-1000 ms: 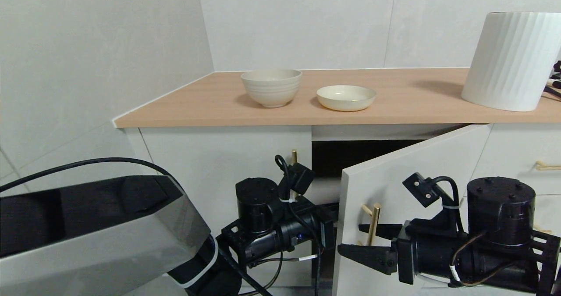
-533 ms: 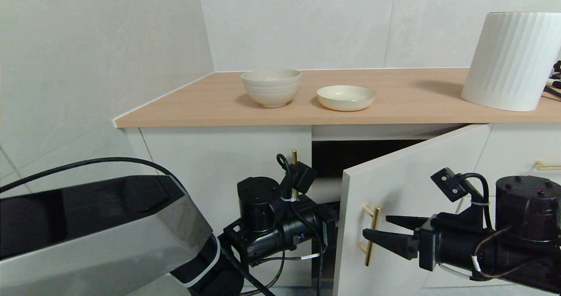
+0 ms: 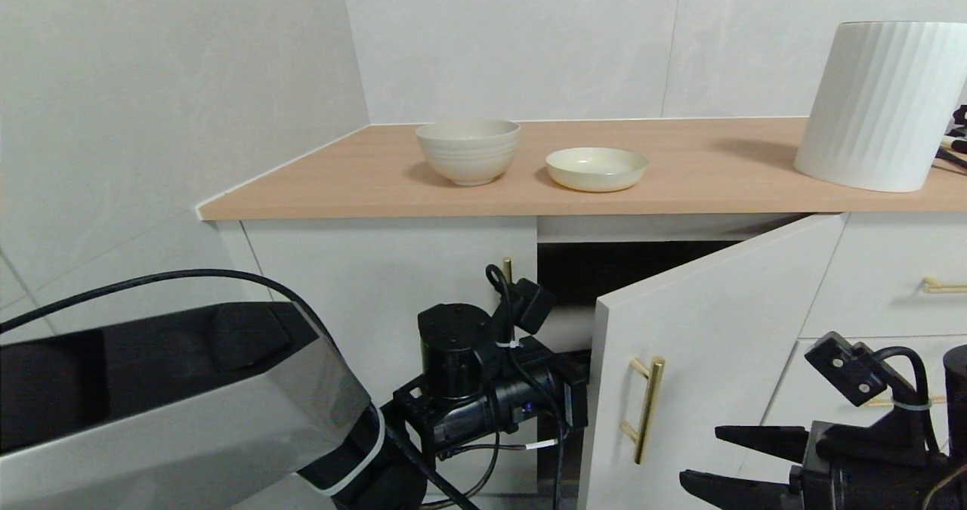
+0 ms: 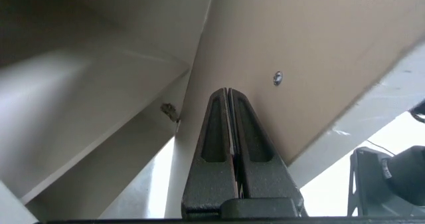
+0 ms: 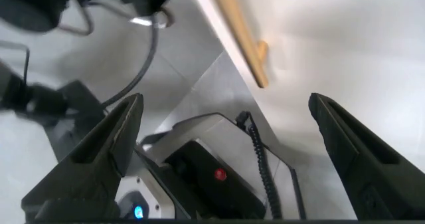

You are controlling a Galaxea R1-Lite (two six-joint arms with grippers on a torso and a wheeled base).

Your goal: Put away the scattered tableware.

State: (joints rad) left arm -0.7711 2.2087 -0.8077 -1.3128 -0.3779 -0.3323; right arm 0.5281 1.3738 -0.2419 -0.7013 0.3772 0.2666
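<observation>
Slim brass bar handle (image 3: 648, 410) sits just beyond right gripper (image 3: 702, 457), fingers spread; left gripper (image 4: 228, 94), tapered fingers pressed together, beside smooth white door (image 3: 710, 329)

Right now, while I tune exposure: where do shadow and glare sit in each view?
Head view: cabinet opening dark, soft shadows left of the bowl and dish. Left wrist view: dim panels around the left gripper, bright floor strip. Right wrist view: even light on the door handle, no glare.
</observation>
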